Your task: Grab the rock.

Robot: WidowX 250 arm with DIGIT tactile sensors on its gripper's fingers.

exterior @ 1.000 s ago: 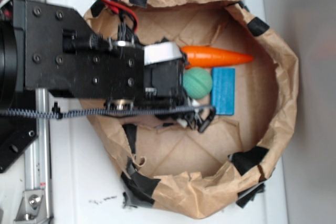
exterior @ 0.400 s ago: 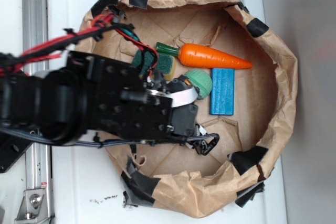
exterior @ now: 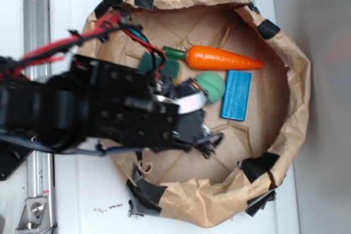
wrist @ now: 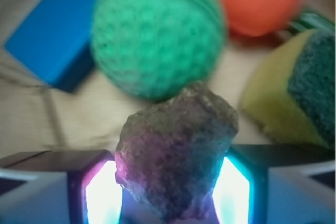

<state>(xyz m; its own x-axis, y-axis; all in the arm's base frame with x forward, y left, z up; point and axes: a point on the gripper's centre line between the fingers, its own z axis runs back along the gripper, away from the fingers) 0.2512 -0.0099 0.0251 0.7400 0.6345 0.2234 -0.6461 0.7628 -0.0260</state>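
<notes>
In the wrist view the rock, a rough brown-grey lump, sits between my gripper's two glowing pads and touches both. The gripper is shut on it. The textured green ball lies just beyond the rock. In the exterior view my arm reaches down into the paper bag, with the gripper low beside the green ball. The rock is hidden under the arm in that view.
An orange carrot, a blue block and a green-and-yellow sponge lie in the brown paper bag, whose crumpled taped rim rings them. A metal rail runs along the left.
The arm swung down from the upper left and lowered into the bag near the ball. The green ball and the blue block shifted slightly to the right.
</notes>
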